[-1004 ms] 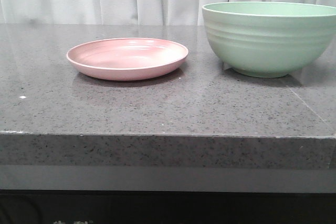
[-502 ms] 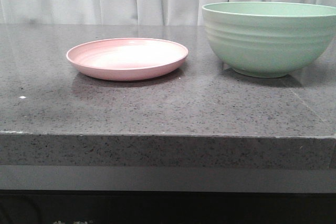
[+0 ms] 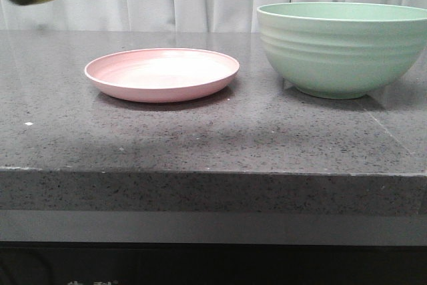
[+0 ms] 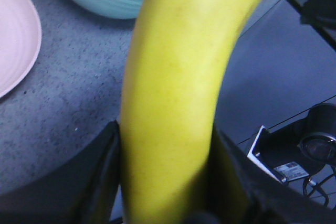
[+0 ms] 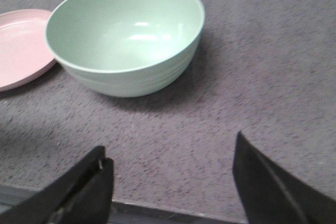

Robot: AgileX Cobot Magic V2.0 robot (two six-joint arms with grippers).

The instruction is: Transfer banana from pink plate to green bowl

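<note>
Now, with my left claw clamped on the banana high above the table's left edge, I'd hand it to my right claw, releasing only once that one grips it.

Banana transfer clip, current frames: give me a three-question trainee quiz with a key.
1. True or false: the banana lies on the pink plate.
2. Which holds the banana? A) left gripper B) right gripper C) neither
3. Fill in: the green bowl holds ____.

Key: 1. False; it is off the plate, high at the front view's upper left edge. 2. A; its jaws clamp the banana, while the right gripper's jaws are open. 3. Nothing.
</note>
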